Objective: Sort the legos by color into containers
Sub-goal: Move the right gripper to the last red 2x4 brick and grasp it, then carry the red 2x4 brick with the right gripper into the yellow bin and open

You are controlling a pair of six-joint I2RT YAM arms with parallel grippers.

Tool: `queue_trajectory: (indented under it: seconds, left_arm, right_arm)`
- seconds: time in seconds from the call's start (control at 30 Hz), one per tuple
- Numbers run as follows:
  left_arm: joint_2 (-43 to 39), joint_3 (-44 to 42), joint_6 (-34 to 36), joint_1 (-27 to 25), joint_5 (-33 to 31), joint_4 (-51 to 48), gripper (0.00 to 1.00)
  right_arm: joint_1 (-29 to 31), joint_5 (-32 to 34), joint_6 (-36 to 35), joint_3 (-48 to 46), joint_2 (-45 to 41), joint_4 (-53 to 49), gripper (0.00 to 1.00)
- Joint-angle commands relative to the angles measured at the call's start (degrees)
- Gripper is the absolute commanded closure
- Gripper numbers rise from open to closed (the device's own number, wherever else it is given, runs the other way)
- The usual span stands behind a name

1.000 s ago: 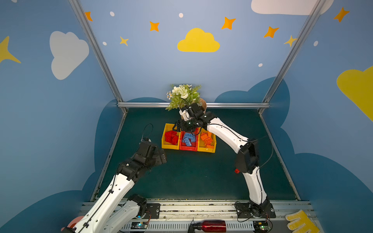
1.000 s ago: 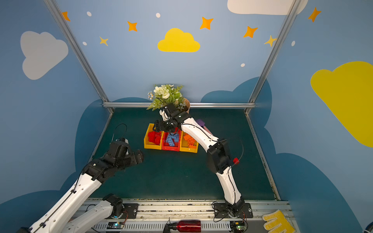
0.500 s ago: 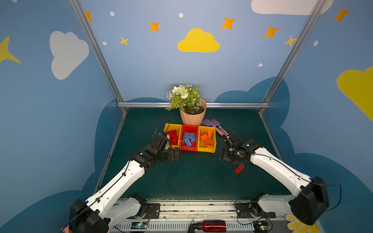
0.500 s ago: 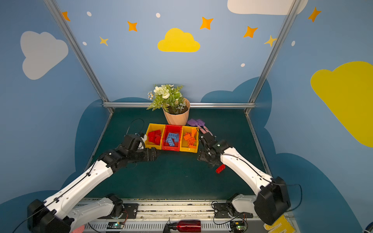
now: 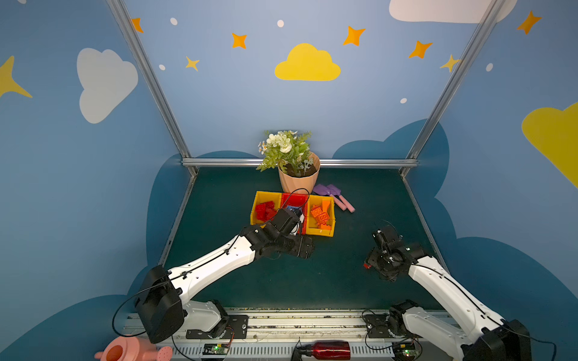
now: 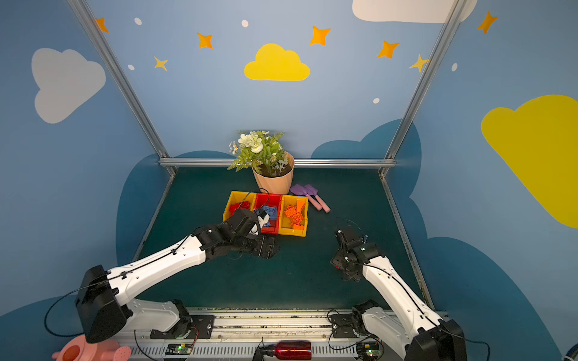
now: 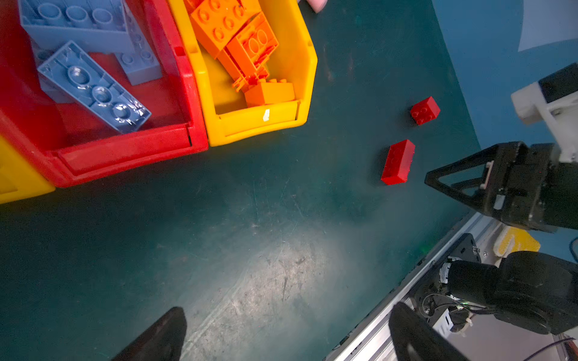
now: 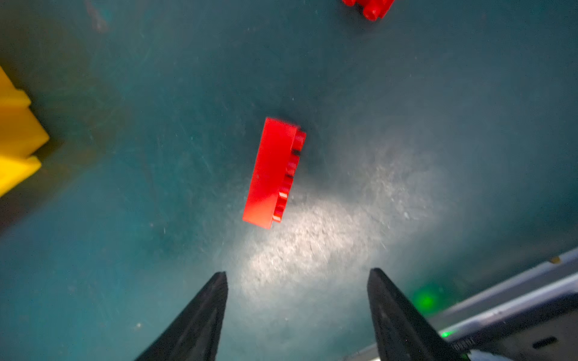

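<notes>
Three containers stand side by side. The left yellow one (image 5: 264, 195) holds red legos (image 5: 265, 210). The red one (image 7: 125, 150) holds light blue legos (image 7: 93, 87). The right yellow one (image 7: 259, 125) holds orange legos (image 7: 237, 34). Two red legos lie on the mat to the right: a long one (image 8: 273, 173) on its side and a small one (image 7: 424, 110). My right gripper (image 8: 297, 273) hangs open just short of the long one, nothing between its fingers. My left gripper (image 7: 289, 325) is wide open over bare mat in front of the containers.
A peach flower pot (image 5: 298, 183) stands behind the containers, with purple-and-pink shovels (image 5: 336, 197) to its right. The metal front rail (image 5: 297, 322) runs along the near edge, with a red bottle (image 5: 325, 350) and a pink watering can (image 5: 125, 351) below it.
The right arm came back from over the containers to the loose red legos at the right, its jaws narrowing a little. The left arm swung right, in front of the containers.
</notes>
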Motion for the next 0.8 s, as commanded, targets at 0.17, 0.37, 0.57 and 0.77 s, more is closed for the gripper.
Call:
queue_trajectory:
  seconds: [0.17,0.37,0.57,0.77]
  left_arm:
    - [-0.54,1.57,0.03,-0.17,-3.44,-0.99,0.00]
    - [-1.61,1.53,-1.16,-0.01,-6.66,-2.06,0.00]
    - [-2.57,1.76,-1.77,0.69,-10.46,-4.24,0.00]
    - [-6.49,2.55,0.59,7.17,-15.25,-8.57,0.00]
  right_arm:
    - [-5.84,-4.73,-5.32,-0.25,7.34,8.17,0.37]
    - [-9.61,-8.41,-8.51,-1.77,13.85,12.35,0.42]
    - [-10.47,-10.76,-10.96,-1.16,19.14,14.06,0.67]
    - [-10.14,-12.71,-12.16,1.90,14.93,10.46,0.82]
